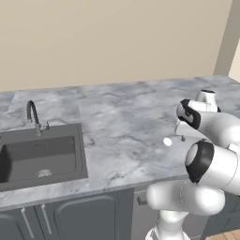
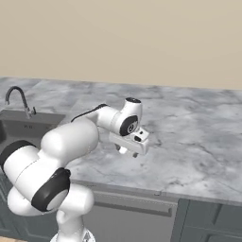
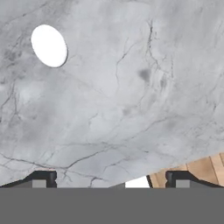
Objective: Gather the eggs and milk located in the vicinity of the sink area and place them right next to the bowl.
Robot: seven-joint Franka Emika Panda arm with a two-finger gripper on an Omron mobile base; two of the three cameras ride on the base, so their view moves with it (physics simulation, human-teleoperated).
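Note:
One small white egg (image 1: 167,141) lies on the grey marble counter (image 1: 122,122), to the right of the sink (image 1: 42,157) and near the counter's front. My gripper (image 1: 181,137) hangs just right of the egg and a little above the counter, pointing down. In the hand view the egg (image 3: 49,45) sits at the upper left, away from my gripper (image 3: 111,177), whose fingertips (image 3: 46,177) stand wide apart with nothing between them. My gripper (image 2: 128,152) hovers over the counter's front part. The milk and the bowl are out of view.
The sink has a thin curved dark faucet (image 1: 33,115) at its back rim; sink (image 2: 16,130) and faucet (image 2: 16,97) are at the far left. The counter's front edge is close under my hand, with wooden floor (image 3: 201,168) beyond. Cabinet doors (image 1: 84,218) lie below.

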